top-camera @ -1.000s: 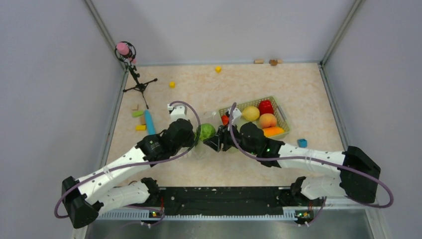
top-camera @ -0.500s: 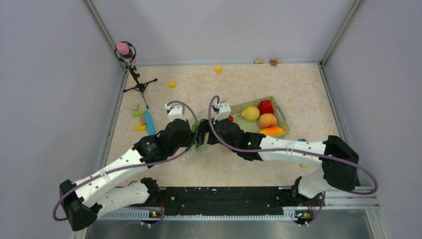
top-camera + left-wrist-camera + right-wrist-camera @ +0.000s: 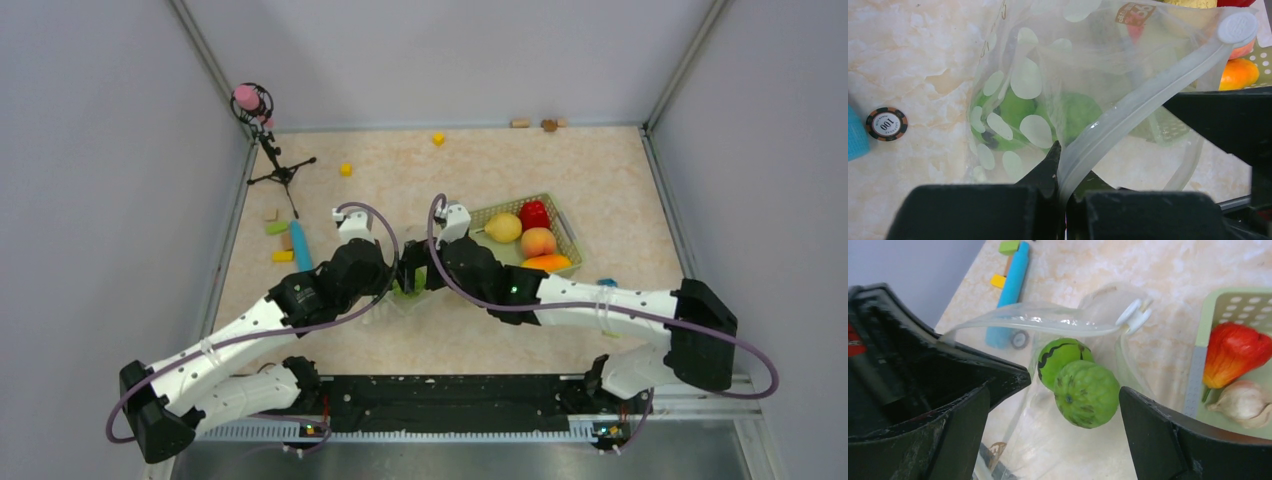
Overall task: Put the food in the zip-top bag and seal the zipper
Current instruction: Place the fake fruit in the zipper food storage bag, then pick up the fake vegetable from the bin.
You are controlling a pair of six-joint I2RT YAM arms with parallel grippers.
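The zip-top bag (image 3: pixel 1023 75) is clear with white dots and hangs open on the table. My left gripper (image 3: pixel 1064 186) is shut on the zipper (image 3: pixel 1128 107) near its lower end, and the slider (image 3: pixel 1238 27) sits at the far end. Inside the bag lie a dark-striped green melon (image 3: pixel 1060 356) and a bumpy green fruit (image 3: pixel 1088 394). My right gripper (image 3: pixel 1054 392) is open over the bag mouth, with the bumpy fruit in the bag below its fingers. From above, both grippers (image 3: pixel 396 282) (image 3: pixel 418 278) meet at the bag (image 3: pixel 405 300). More food sits in the green basket (image 3: pixel 562 222).
The basket holds a yellow fruit (image 3: pixel 503 227), a red one (image 3: pixel 534 214), a peach (image 3: pixel 538 242) and an orange one (image 3: pixel 548 264). A poker chip (image 3: pixel 886 124) and a blue cylinder (image 3: pixel 1010 285) lie left of the bag. A tripod (image 3: pixel 275 160) and yellow cubes (image 3: pixel 345 169) stand farther back.
My right arm has swung left over the bag mouth and its fingers have spread wide, letting go of the bumpy green fruit. The left gripper has kept its hold on the zipper.
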